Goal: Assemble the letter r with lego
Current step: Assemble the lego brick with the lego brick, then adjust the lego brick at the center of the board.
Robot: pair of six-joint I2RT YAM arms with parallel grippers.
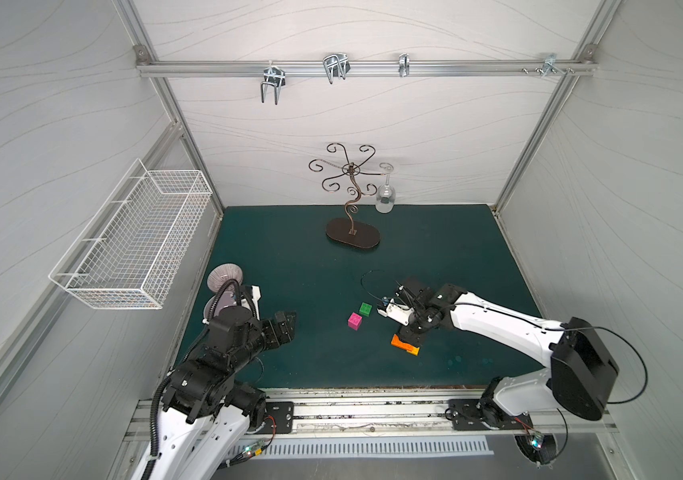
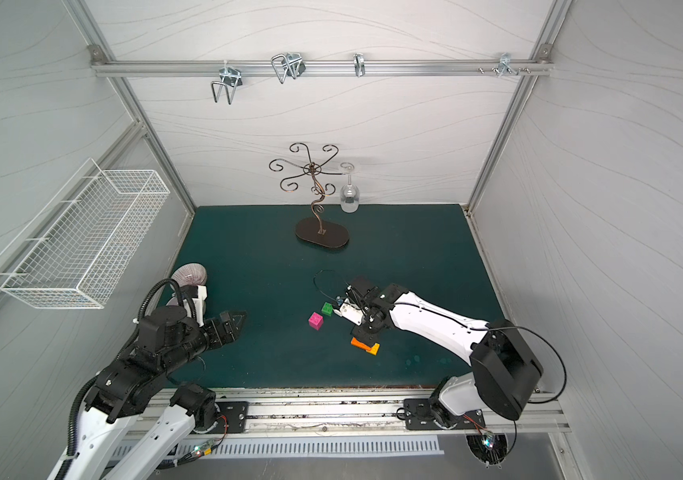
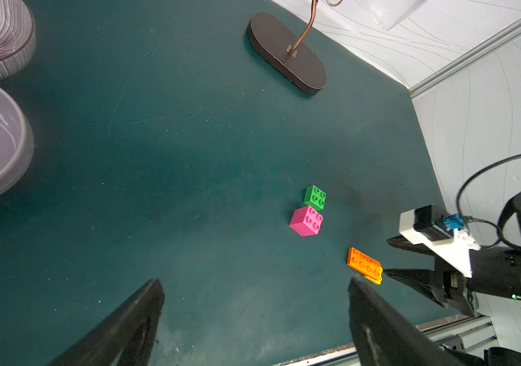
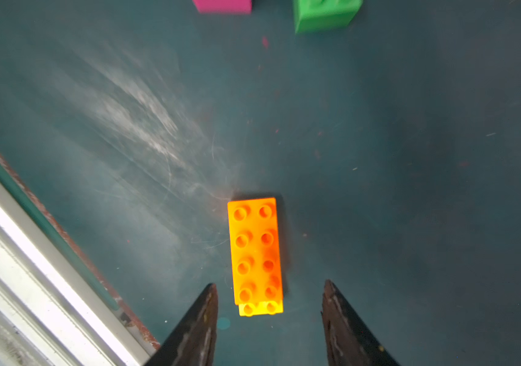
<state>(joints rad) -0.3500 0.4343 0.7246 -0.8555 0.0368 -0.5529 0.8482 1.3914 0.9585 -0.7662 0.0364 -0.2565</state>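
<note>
Broad mat [image 1: 310, 257], mostly bare
Left gripper [image 3: 252, 282] gapes wide; right gripper [image 4: 269, 283], jaws parted, straddles without touching the orange brick [image 4: 254, 250] near the mat's front edge; pink brick [image 1: 355, 321], green brick [image 1: 365, 308] sit loose nearby; yellow brick [image 4: 260, 309] mostly hidden beneath

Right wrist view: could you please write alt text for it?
An orange eight-stud brick lies on a green mat, a yellow brick showing under its near end. The open right end effector straddles that end without touching. A pink brick and a green brick sit beyond.
</note>
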